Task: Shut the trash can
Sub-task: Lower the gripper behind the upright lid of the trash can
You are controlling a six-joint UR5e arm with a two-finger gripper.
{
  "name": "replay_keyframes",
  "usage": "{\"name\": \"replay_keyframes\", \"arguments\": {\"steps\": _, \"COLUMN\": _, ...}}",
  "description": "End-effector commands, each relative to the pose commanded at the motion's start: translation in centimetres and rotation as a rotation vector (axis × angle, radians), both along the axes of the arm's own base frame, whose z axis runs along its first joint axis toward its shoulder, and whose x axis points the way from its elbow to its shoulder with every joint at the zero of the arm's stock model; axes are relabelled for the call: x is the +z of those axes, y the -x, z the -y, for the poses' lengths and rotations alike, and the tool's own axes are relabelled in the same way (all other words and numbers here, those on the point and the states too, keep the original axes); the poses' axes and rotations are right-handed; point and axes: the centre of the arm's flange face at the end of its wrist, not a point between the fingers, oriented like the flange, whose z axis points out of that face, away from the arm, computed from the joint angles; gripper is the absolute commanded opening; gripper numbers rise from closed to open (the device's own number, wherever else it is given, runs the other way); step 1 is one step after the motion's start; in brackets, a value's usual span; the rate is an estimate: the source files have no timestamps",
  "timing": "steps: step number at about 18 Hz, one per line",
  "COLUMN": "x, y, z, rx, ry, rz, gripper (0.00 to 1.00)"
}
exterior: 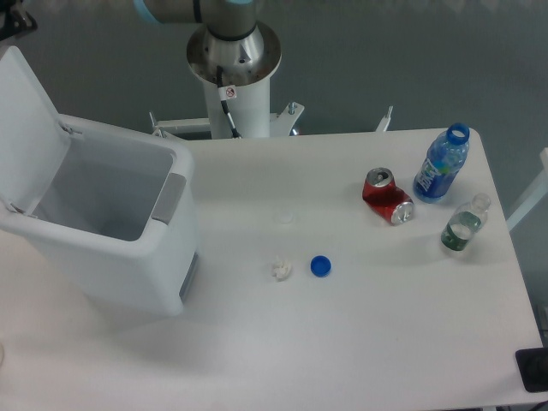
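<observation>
The trash can [111, 231] stood at the left end of the white surface [360, 342], its hinged lid [30, 120] raised and leaning back to the left, so the empty inside lay open. A grey latch tab [169, 199] sat on its front rim.

A dark part of the claw [15, 19] showed at the top left corner, just above the lid's upper edge; whether it was wide or narrow could not be told, nor whether it touched the lid.

The arm's base [234, 60] rose behind the surface. Near the middle lay a blue bottle cap [321, 266] with a crumpled white scrap [281, 270] just beside it. To the right, a crushed red soda can [387, 196] lay near an uncapped blue bottle [442, 164] and a small clear bottle [464, 224].
</observation>
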Motion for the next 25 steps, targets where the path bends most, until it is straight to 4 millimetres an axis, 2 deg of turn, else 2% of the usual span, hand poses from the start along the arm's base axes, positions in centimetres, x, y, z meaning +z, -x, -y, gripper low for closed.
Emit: {"name": "replay_keyframes", "arguments": {"steps": 25, "x": 0.07, "y": 0.66, "z": 0.52, "rx": 0.045, "ry": 0.03, "rz": -0.083, "gripper": 0.02}}
